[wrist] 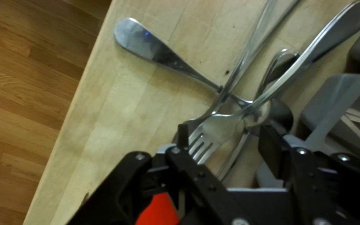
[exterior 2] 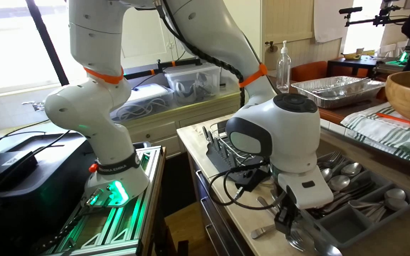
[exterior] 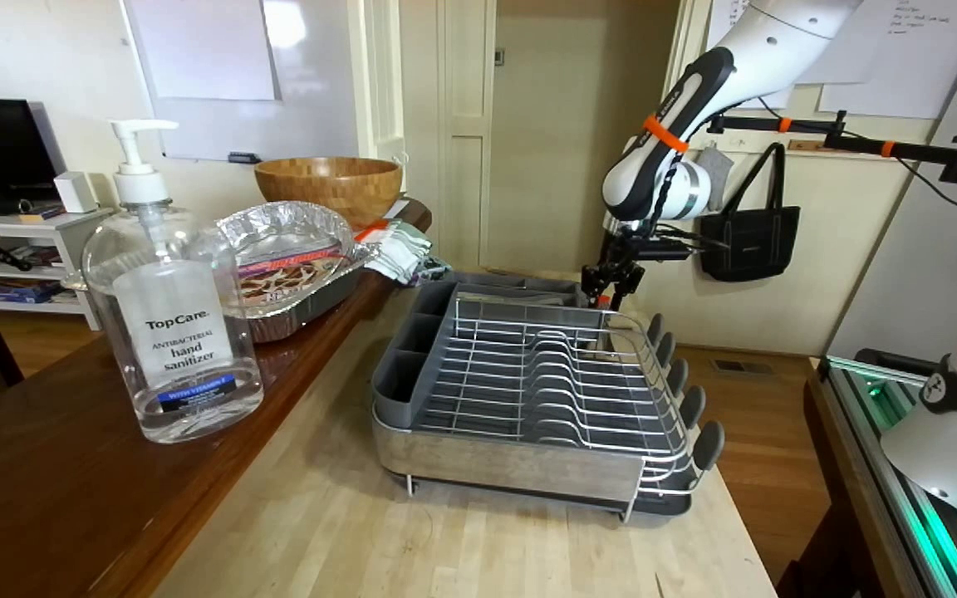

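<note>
Gripper (wrist: 225,139) fingers spread apart, nothing held. The fork (wrist: 220,126) lies with its head between the fingers, tines close by one of them, neck crossing over a spoon (wrist: 278,117) just ahead of the fingertips. If you close here, centre the fork's neck squarely between the pads; a grip on the tines could slip, and the crossed spoon could ride up. Mind the cutlery tray (exterior 2: 347,221) just beside one finger. You cannot judge fingertip height from the wrist view; another utensil (wrist: 246,61) has its head partly covered, kind unclear; the dish rack (exterior: 512,465) masks the space beneath the fingertips in an exterior view.
</note>
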Controlling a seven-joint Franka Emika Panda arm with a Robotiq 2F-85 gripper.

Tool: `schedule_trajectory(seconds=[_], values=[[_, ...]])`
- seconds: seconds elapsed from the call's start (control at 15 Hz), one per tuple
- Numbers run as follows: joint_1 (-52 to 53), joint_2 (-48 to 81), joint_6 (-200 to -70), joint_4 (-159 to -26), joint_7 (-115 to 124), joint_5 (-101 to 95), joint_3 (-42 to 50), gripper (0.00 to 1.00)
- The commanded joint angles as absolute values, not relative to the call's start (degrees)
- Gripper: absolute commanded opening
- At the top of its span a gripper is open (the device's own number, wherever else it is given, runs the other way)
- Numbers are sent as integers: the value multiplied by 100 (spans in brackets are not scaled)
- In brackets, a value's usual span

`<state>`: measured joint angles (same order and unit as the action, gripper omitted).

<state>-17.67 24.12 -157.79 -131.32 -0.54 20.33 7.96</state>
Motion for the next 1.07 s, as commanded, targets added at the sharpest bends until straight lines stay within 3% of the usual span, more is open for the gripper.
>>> schedule_trajectory(seconds=[0.0,0.13,0.33,0.53,0.67,0.8,0.87,0.93,1.0], values=[[-1745,2372,-16074,-13282,21,1882,848,92],[-1819,2412,-16184,-13249,-57,1943,786,100],[-1881,2457,-16319,-13228,-111,1971,724,100],[-1913,2514,-16363,-13218,-145,1949,705,90],[-1946,2560,-16367,-13202,-187,1954,690,65],[-1959,2629,-16412,-13185,-221,1917,702,59],[-1977,2658,-16429,-13179,-243,1916,694,58],[-2004,2686,-16467,-13173,-272,1919,677,66],[-2029,2711,-16506,-13169,-296,1920,662,68]])
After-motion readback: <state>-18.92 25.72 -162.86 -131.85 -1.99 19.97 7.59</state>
